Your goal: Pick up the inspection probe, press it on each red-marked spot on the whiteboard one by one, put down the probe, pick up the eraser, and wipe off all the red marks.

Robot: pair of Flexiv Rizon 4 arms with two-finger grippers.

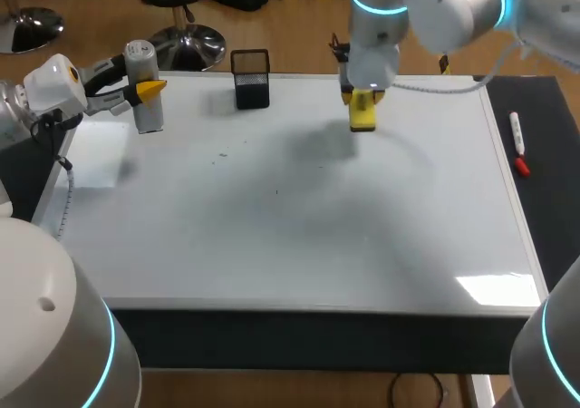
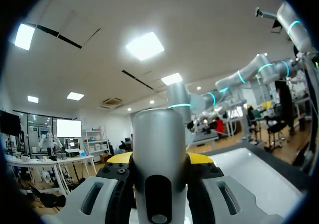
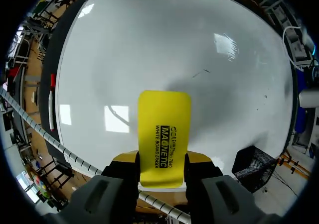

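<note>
Whiteboard, two arms.
At twelve o'clock right gripper clamps eraser; at ten, left gripper clamps probe.

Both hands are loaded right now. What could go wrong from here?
1. The right hand holds the eraser close to the mesh holder; a wide stroke may knock it.
2. The left hand holds the probe over a corner of the whiteboard, so the arms could clash.

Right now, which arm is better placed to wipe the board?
The right. The right gripper is shut on the yellow eraser over the whiteboard. The left gripper is shut on the probe, at the board's left edge.
</note>
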